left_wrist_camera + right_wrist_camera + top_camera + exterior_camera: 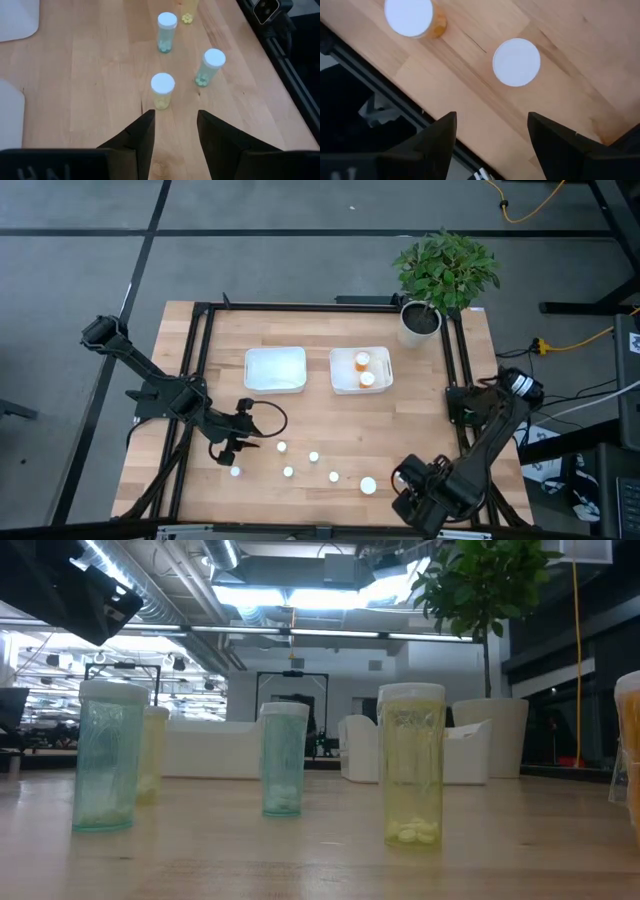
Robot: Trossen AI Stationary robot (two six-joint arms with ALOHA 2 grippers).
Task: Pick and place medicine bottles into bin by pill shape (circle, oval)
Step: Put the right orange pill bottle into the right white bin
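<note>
Several small white-capped bottles stand upright on the wooden table (440, 420), in a loose group near its front: (282, 447), (313, 457), (288, 472), (235, 472), (334, 477), and a wider one (368, 485). My left gripper (252, 444) is open and well above the table, left of the group; a yellowish bottle (163, 90) stands just ahead of its fingers (142, 132), untouched. My right gripper (403, 480) is open above the table's near right edge, over an orange bottle (410, 17) and a white-capped one (516, 62). Two orange bottles (362, 360) (367, 379) stand in the right bin (340, 385).
An empty white bin (275, 380) sits left of the bin with the orange bottles. A potted plant (440, 275) stands at the far right corner. A black frame (200, 360) runs along the table's sides. Bare wood lies between the bins and the bottles.
</note>
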